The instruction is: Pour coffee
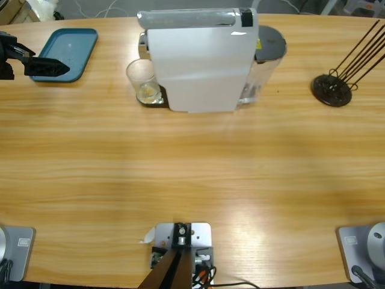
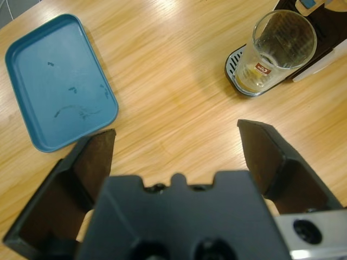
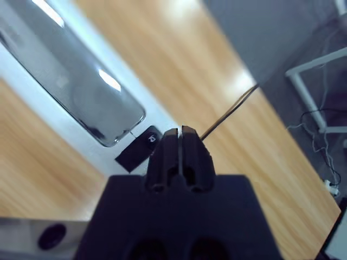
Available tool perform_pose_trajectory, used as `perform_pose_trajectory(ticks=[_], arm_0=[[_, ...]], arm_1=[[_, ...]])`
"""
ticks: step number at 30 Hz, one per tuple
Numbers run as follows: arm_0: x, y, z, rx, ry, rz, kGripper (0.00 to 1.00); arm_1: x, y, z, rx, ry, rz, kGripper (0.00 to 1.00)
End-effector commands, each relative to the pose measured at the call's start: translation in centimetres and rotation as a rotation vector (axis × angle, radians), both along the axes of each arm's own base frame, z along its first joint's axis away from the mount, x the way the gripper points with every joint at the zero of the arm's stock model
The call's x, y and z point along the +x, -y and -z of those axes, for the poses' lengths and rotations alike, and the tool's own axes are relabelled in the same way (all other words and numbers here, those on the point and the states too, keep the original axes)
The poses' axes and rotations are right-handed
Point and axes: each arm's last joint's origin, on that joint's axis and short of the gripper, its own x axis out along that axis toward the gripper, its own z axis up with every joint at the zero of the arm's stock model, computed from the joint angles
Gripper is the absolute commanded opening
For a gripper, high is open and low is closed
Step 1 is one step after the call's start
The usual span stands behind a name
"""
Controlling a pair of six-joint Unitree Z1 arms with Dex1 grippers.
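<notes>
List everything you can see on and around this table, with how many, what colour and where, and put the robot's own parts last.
Table: one, light wood, under everything.
Coffee machine: one, white, far middle of table.
Glass: one, clear, on the machine's drip tray at its left side.
Coffee: a little, pale yellowish, bottom of glass.
Tray: one, blue, far left.
Rack: one, dark wire, far right.
Left gripper: black, fingers apart, far left, by the tray.
Right gripper: black, fingers together, off to the machine's right.

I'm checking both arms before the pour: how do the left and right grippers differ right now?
The left gripper has its jaws wide open; the right gripper has them shut. The left looks down at the glass and blue tray; the right hangs off to the right of the white machine. Both hold nothing.
</notes>
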Motion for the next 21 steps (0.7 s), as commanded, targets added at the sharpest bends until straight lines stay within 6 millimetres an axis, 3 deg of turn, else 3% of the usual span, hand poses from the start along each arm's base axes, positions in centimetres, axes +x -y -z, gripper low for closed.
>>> perform_pose_trajectory(ticks=[1,3,6,10,12,14,16,21], arm_0=[[-0.6,0.7,0.8,-0.002,-0.018,0.061,0.974],[-1.2,0.9,0.7,-0.015,0.010,0.077,0.973],[-1.9,0.8,0.8,-0.038,0.056,0.090,0.973],[-2.4,0.8,1.2,-0.072,0.121,0.099,0.973],[-2.7,0.6,1.5,-0.086,0.151,0.099,0.973],[-3.3,0.3,1.6,-0.099,0.179,0.097,0.973],[-4.0,-0.2,1.6,-0.109,0.202,0.094,0.972],[-5.6,-0.2,1.9,-0.135,0.252,0.137,0.977]], arm_1=[[-8.0,6.1,0.1,0.089,0.015,0.063,0.206],[-10.0,7.2,2.5,0.074,-0.019,0.053,0.211],[-12.7,8.8,5.7,0.166,-0.021,0.042,0.371],[-14.7,10.3,10.7,0.269,-0.019,0.023,0.375],[-15.1,10.4,11.9,0.285,-0.039,0.007,0.377],[-15.4,10.4,12.7,0.308,-0.061,-0.010,0.487],[-15.8,10.7,13.5,0.320,-0.077,-0.022,0.525],[-17.1,11.6,14.8,0.378,-0.063,-0.032,0.536]])
